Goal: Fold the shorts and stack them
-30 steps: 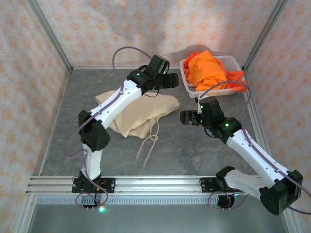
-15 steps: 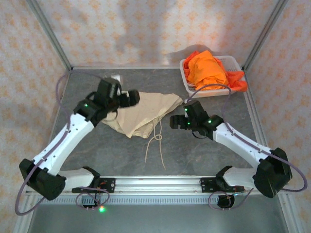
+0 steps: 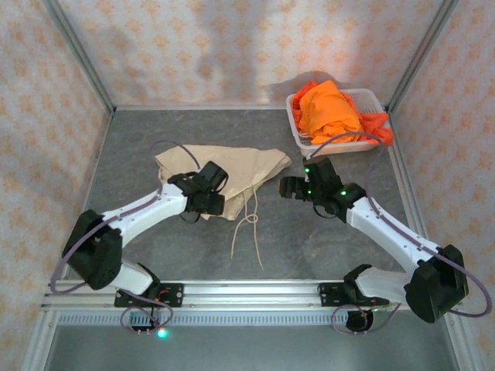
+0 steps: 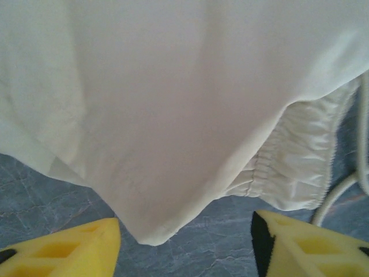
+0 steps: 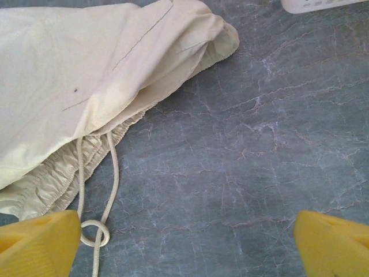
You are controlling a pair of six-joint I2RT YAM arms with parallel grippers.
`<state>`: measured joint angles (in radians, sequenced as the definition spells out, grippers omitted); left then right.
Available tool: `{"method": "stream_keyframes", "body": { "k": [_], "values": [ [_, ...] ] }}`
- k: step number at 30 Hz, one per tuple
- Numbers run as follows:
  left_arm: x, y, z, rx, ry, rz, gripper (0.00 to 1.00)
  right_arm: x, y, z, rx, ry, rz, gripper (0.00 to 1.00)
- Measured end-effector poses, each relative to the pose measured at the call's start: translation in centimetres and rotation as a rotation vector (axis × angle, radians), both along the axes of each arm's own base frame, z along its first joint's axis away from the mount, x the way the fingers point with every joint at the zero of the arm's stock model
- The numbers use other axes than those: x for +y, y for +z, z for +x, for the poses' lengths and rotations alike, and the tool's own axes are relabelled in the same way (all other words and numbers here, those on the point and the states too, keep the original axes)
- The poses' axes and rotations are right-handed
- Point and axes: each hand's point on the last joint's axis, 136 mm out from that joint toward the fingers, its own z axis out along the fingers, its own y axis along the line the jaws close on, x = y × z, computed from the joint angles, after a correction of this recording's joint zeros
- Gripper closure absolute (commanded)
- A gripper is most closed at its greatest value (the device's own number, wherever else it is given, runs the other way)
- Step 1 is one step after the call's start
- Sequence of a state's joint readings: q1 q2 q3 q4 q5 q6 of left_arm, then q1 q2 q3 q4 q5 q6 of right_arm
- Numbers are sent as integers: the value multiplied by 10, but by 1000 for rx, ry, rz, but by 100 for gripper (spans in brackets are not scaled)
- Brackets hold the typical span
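Beige shorts (image 3: 247,166) lie crumpled mid-table (image 3: 294,239); from above I also see orange shorts (image 3: 332,112) heaped in the white basket (image 3: 295,122) at the far right corner, well apart. My right wrist view adds the beige pair's elastic waistband and the knotted drawstring (image 5: 95,231) trailing toward the near edge, with bare grey surface to its right. My left gripper (image 4: 184,242) hangs over a cloth corner, fingers (image 4: 75,248) partly spread, a gap showing either side. My right gripper (image 5: 184,248) is spread wide, empty, beside the shorts' right tip.
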<state>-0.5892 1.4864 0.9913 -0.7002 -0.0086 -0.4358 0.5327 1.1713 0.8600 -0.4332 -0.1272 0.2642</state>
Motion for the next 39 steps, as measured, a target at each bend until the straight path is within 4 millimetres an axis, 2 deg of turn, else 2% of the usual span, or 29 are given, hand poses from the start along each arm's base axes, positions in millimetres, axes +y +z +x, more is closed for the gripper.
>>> {"method": "stream_keyframes", "body": {
  "k": [2,6,9,13,16,21,23,25,27,28,29,31,34,36,39],
  "values": [
    [-2,-11,1,33,-16,25,43,0,-1,0,2,2,-3,5],
    [-6,-24,8,65,-37,65,56,0,-1,-1,3,2,-4,5],
    [-5,-24,15,52,-43,95,74,-1,-1,-1,4,2,-5,5],
    [-1,-17,24,16,-51,134,83,-1,-2,-1,6,5,-11,4],
    [1,-14,28,-1,-49,149,100,-2,-7,-1,16,8,-28,4],
    [3,-5,32,-13,-62,177,100,-6,-18,3,49,-5,-52,5],
    [3,14,37,-48,-57,173,100,-9,-20,8,58,-21,-55,7],
    [2,48,47,-118,-47,141,100,-11,-19,16,58,-35,-55,8],
    [4,97,60,-222,-26,87,100,-10,-18,25,51,-45,-51,9],
    [7,128,68,-291,-7,52,100,-7,-17,31,48,-44,-50,9],
    [12,161,76,-363,13,20,100,-4,-17,36,46,-37,-48,10],
    [27,214,87,-479,56,-19,100,3,-17,46,41,-18,-49,11],
    [54,269,98,-590,114,-23,100,14,-19,59,30,27,-55,13],
    [69,283,104,-613,138,-1,100,20,-21,64,25,64,-67,14],
    [79,272,111,-577,137,44,100,28,-23,69,18,128,-82,15]
  ]
}}
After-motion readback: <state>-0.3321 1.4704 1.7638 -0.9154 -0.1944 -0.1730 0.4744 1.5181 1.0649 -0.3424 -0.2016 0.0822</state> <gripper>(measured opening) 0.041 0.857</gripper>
